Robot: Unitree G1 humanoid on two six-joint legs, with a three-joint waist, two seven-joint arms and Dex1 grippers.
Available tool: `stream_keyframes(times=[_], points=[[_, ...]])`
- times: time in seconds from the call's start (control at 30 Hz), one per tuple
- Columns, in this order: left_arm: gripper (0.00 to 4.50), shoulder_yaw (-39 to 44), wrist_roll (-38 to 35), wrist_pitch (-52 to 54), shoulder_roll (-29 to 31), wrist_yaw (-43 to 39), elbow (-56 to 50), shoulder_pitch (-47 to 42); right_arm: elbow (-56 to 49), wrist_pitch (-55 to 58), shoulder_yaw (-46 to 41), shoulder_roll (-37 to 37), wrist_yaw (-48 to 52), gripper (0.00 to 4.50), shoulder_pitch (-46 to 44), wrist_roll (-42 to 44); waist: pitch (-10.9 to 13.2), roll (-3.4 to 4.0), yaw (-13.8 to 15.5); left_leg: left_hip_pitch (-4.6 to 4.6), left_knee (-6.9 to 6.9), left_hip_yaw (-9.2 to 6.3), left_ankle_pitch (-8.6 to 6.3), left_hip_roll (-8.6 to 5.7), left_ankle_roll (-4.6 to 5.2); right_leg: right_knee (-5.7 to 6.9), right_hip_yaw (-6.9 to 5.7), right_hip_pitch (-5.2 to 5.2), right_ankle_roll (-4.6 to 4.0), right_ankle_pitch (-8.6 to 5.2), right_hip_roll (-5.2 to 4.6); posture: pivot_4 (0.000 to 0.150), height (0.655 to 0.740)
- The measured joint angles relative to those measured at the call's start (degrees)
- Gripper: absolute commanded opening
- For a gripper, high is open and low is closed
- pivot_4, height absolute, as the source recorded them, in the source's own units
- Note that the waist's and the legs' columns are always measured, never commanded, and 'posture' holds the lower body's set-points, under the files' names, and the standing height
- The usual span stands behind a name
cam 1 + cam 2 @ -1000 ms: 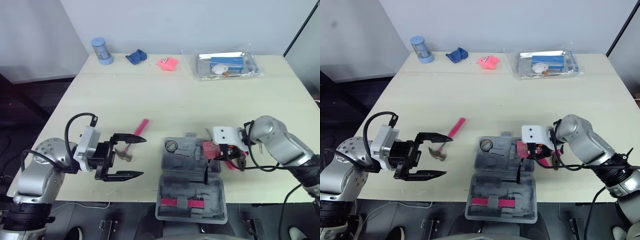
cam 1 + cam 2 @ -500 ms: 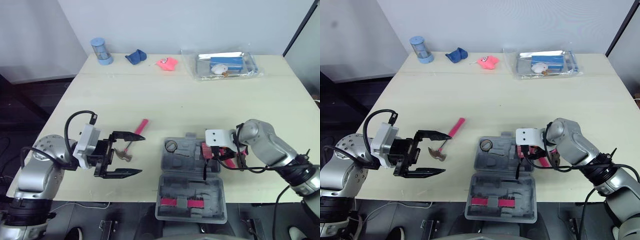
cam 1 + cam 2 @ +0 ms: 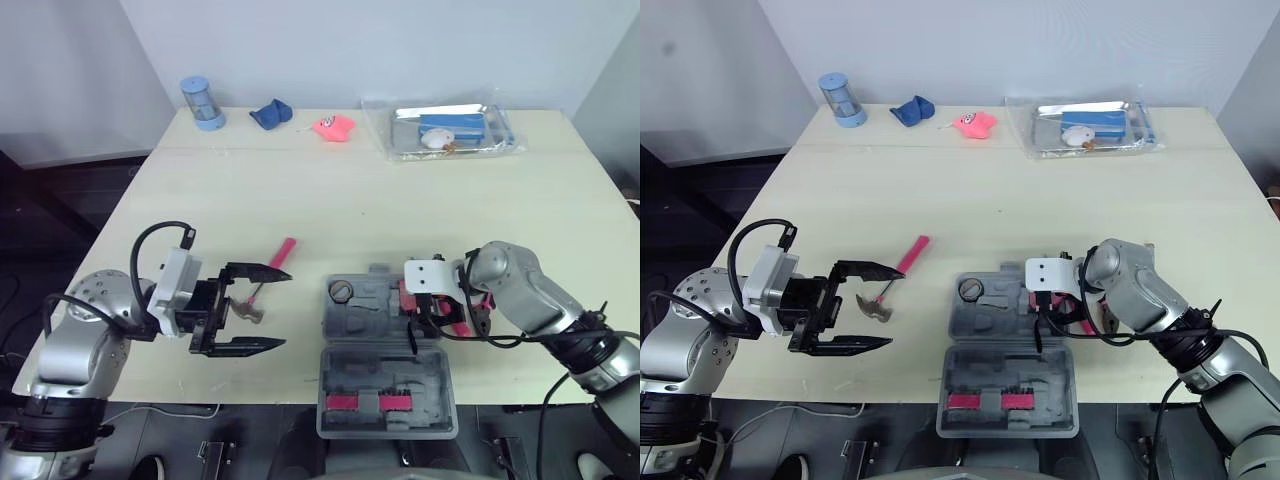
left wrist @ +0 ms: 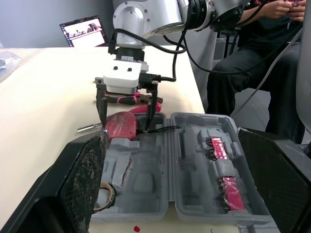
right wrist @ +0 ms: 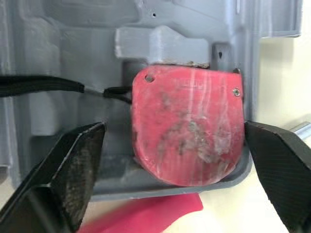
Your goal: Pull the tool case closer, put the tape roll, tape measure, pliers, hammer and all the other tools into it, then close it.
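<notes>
The tape measure (image 5: pixel 187 126) lay in a right-hand pocket of the open tool case (image 3: pixel 375 320), near the front edge of the bench (image 3: pixel 350 200). The right gripper (image 4: pixel 125 126) straddled it with its fingers spread. We could not tell whether they touched it. We judged a straight lift best, clear of its black strap (image 5: pixel 43 85). The left gripper (image 3: pixel 286 311) hung spread by the hammer (image 3: pixel 265 285). The pliers (image 4: pixel 131 99) lay half hidden.
</notes>
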Motion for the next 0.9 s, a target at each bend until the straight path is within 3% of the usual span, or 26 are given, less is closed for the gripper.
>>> stream_keyframes(times=[0.3, 0.43, 0.57, 0.6, 0.9], points=[[4.5, 0.0, 0.0, 0.3, 0.0, 0.1, -0.2, 0.2, -6.8, 2.8, -8.5, -3.4, 1.0, 4.45, 3.8, 5.3, 0.0, 0.0, 0.1, -0.02, -0.01, -0.01, 0.0, 0.0, 0.0, -0.04, -0.01, 0.0, 0.0, 0.0, 0.0, 0.15, 0.74], [4.5, 0.0, 0.0, 0.4, -0.1, 0.4, -0.3, 0.2, -5.7, 0.8, -15.5, -0.3, -0.8, 3.55, 8.0, 11.8, 0.0, -0.01, 0.1, -0.01, -0.03, 0.01, -0.01, 0.0, 0.01, -0.03, 0.01, 0.01, 0.0, 0.0, -0.01, 0.15, 0.74], [4.5, -0.1, 0.0, 0.5, -0.2, 0.7, -0.4, 0.2, -1.5, -5.7, -20.3, 2.9, -3.9, 1.3, 12.0, 16.5, 0.0, 0.0, 0.1, -0.01, -0.02, 0.01, 0.0, 0.0, 0.01, -0.03, 0.0, 0.01, 0.0, 0.0, -0.01, 0.15, 0.74], [4.5, -0.1, 0.0, 0.5, -0.2, 0.7, -0.4, 0.2, -0.7, -7.2, -20.7, 3.3, -4.3, 0.94, 12.3, 17.0, 0.0, 0.0, 0.0, 0.0, -0.02, 0.03, 0.0, 0.0, 0.01, -0.02, 0.02, 0.01, 0.0, 0.0, -0.01, 0.15, 0.74], [4.5, -0.2, 0.0, 0.6, -0.3, 0.7, -0.4, 0.1, 10.9, -24.0, -26.5, 10.1, -7.8, 0.94, 17.5, 23.4, 0.0, 0.0, 0.0, 0.0, -0.03, 0.03, 0.0, 0.0, 0.0, -0.02, 0.02, 0.02, 0.0, 0.0, -0.01, 0.15, 0.74]])
